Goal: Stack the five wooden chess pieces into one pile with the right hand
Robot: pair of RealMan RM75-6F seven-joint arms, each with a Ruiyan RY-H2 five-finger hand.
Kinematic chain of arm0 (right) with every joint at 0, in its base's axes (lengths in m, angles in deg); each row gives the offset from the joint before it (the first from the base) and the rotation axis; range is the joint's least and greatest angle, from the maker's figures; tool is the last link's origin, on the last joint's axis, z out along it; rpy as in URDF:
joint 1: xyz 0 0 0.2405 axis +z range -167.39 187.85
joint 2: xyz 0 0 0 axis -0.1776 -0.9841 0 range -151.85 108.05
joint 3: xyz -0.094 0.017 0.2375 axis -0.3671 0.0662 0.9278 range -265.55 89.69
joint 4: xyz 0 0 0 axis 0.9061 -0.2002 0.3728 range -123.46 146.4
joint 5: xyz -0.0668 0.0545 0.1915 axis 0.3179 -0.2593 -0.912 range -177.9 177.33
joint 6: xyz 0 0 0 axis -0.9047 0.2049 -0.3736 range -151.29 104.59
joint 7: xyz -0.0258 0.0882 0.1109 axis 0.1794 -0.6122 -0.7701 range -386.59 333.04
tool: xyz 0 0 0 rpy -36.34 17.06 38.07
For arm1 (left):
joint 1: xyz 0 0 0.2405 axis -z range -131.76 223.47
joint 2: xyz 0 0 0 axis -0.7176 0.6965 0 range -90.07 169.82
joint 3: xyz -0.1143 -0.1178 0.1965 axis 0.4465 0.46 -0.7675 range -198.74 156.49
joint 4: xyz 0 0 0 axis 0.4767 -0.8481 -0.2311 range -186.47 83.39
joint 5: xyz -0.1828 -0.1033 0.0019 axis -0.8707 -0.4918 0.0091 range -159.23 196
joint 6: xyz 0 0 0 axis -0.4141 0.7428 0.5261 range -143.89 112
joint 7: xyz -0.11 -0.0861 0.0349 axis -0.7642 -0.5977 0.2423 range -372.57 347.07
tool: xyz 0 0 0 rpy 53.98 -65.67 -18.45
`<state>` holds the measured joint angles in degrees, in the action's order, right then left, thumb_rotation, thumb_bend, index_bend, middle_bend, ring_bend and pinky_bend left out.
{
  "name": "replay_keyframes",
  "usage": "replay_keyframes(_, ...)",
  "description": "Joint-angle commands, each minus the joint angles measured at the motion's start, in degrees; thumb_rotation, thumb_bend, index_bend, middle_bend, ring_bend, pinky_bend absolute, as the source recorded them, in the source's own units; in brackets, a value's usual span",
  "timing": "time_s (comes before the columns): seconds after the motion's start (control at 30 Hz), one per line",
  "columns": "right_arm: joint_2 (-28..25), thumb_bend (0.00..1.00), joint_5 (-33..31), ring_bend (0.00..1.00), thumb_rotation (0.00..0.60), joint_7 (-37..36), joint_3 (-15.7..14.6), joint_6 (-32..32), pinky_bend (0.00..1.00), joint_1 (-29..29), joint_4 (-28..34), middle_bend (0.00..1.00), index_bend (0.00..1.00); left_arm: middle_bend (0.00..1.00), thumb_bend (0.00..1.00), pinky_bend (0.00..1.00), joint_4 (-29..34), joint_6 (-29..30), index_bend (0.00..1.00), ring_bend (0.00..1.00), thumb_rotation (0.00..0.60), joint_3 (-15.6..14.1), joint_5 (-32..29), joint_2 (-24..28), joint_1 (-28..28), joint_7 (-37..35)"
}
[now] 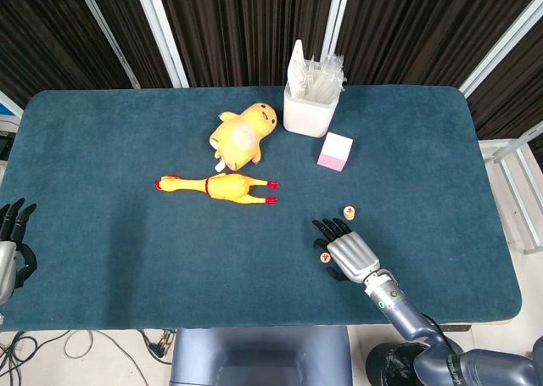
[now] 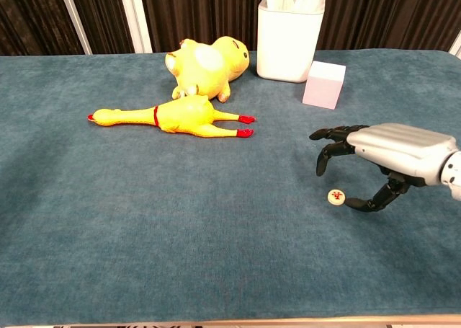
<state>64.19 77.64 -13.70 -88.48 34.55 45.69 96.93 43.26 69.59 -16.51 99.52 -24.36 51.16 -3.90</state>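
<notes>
A short stack of wooden chess pieces [image 1: 349,211] stands on the blue table right of centre; the chest view hides it behind my right hand. One loose piece [image 1: 324,257] [image 2: 336,196] with a red mark lies flat nearer the front edge. My right hand [image 1: 344,252] [image 2: 374,155] hovers just right of the loose piece, holding nothing. Its fingers [image 2: 324,146] arch over the piece and the thumb [image 2: 366,202] reaches in low beside it. My left hand [image 1: 10,243] hovers at the table's far left edge, fingers spread and empty.
A yellow rubber chicken [image 1: 221,186] [image 2: 173,117] lies mid-table with a yellow plush [image 1: 242,134] [image 2: 205,66] behind it. A white container [image 1: 311,104] [image 2: 289,40] of plastic items and a pink cube [image 1: 335,151] [image 2: 323,84] stand at the back right.
</notes>
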Motion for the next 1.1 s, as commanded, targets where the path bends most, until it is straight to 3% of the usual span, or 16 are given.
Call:
replay_keyframes(0.03, 0.47, 0.4, -0.03, 0.02, 0.6, -0.27, 0.18, -0.67, 0.08, 0.14, -0.72, 0.04, 0.34, 0.0, 0.82, 0.01, 0.0, 0.01, 0.11, 0.0, 0.6, 0.01, -0.02, -0.02, -0.01, 0.02)
replay_keyframes(1.1, 2.09, 0.4, -1.37, 0.02, 0.6, -2.47, 2.16, -5.32, 0.08, 0.73, -5.04, 0.04, 0.44, 0.0, 0.82, 0.01, 0.21, 0.2, 0.11, 0.0, 0.6, 0.03, -0.02, 0.04, -0.1, 0.08)
